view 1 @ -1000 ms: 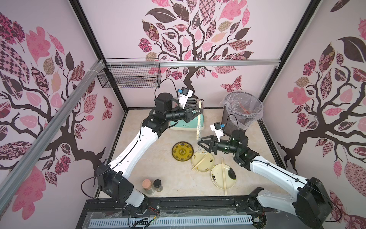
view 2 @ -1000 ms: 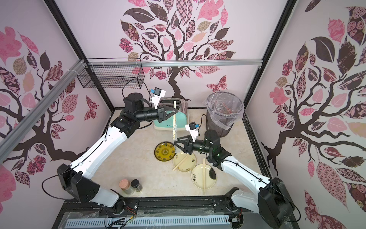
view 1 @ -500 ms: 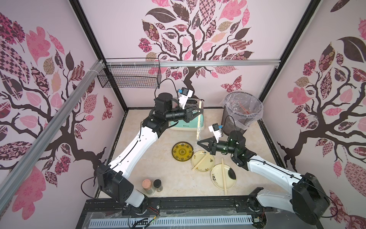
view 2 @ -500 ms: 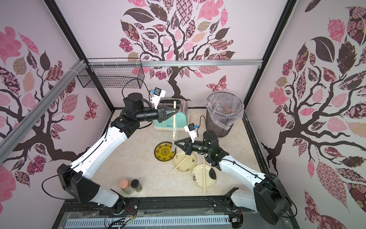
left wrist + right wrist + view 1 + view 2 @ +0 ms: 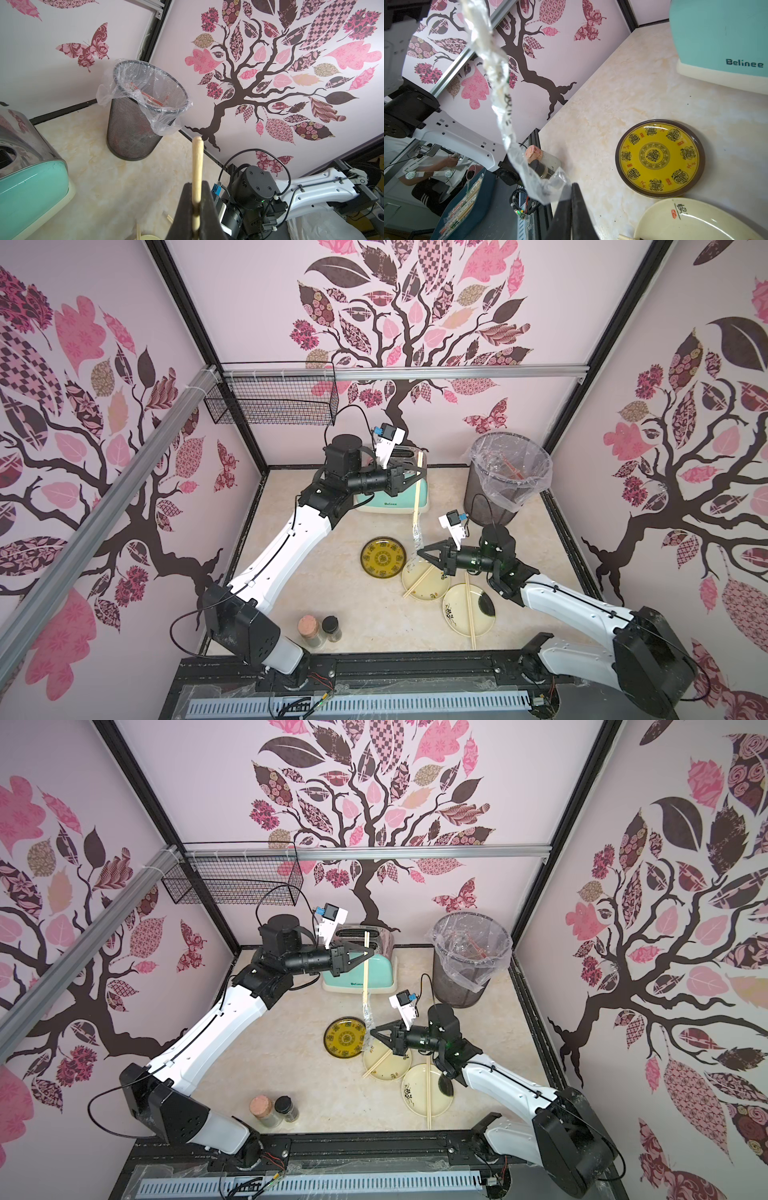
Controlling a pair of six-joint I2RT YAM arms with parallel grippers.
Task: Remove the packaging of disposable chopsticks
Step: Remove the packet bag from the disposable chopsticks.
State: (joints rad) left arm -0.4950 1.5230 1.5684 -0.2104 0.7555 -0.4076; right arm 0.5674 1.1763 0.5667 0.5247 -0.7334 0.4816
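My left gripper (image 5: 417, 472) (image 5: 196, 199) is shut on a pair of pale wooden disposable chopsticks (image 5: 417, 493) (image 5: 197, 158), held upright in the air in front of the toaster. Their lower end is still inside the crinkly clear packaging (image 5: 417, 533) (image 5: 500, 97), which has small dark marks. My right gripper (image 5: 420, 551) (image 5: 572, 191) is shut on the bottom tip of that packaging, just above the plates. Both top views show the same, with the chopsticks (image 5: 365, 977) running down into the packaging (image 5: 366, 1016). Two more pairs of chopsticks lie bare on the cream plates.
A mint toaster (image 5: 390, 499) stands at the back, and a mesh bin (image 5: 505, 489) with a clear liner at the back right holds used sleeves. A yellow plate (image 5: 383, 560) and two cream plates (image 5: 432, 593) (image 5: 482, 605) lie below my right gripper. Two jars (image 5: 320, 628) stand near the front edge.
My right gripper was open a second ago; it has moved down along the hanging sleeve and shut on its lower end. The left arm has not moved.
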